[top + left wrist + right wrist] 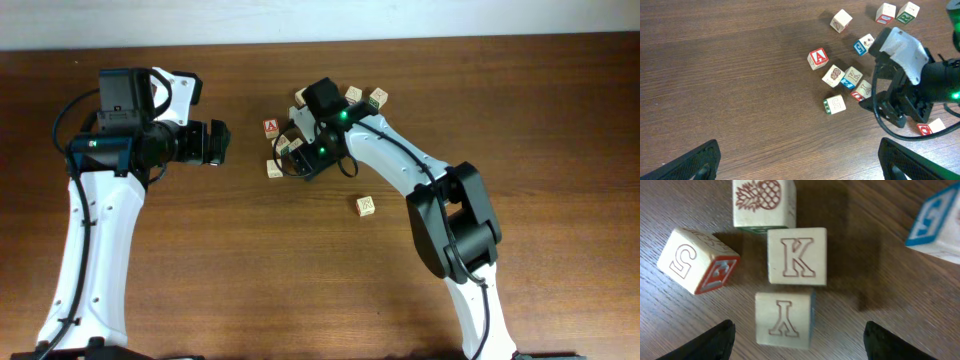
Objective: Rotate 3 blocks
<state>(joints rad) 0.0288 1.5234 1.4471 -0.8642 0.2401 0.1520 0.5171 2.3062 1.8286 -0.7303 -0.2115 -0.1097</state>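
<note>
In the right wrist view three pale blocks lie in a row: a pineapple block (765,200), a K block (797,255) and a Y block (785,317). My right gripper (800,342) is open over the cluster. The Y block sits between its fingers, touching neither. A block with a blue letter face (937,222) lies to the right. The left wrist view shows the same K block (852,76) and Y block (863,90) beside the right arm (910,85). My left gripper (220,143) hangs open left of the cluster with nothing in it.
A red "A" cube (817,58) and a green-faced cube (834,104) lie beside the cluster. A "5" cube with a red face (697,260) is at the left. More cubes sit at the back (365,97), and one lies alone nearer the front (365,205).
</note>
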